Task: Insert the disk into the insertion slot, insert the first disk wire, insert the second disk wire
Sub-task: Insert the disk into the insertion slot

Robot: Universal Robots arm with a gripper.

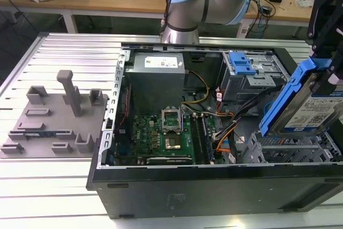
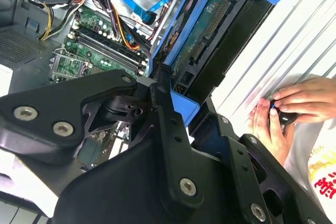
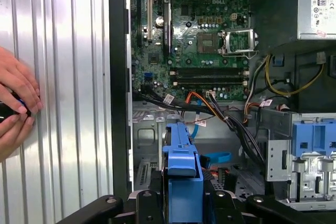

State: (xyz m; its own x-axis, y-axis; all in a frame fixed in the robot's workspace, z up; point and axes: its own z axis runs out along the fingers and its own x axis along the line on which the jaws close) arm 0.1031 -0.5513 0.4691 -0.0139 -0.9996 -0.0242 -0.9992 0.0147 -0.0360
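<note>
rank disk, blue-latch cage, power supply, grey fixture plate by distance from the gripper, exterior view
1. disk: clamped in the gripper, exterior view's right.
2. blue-latch cage: inside the case, right of centre.
3. power supply: inside, left of centre.
4. grey fixture plate: outside the case, far left.

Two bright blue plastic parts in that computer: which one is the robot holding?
The blue carrier framing the silver disk, held tilted in the gripper at the exterior view's right. The other, a blue latch, sits on the grey cage.
</note>
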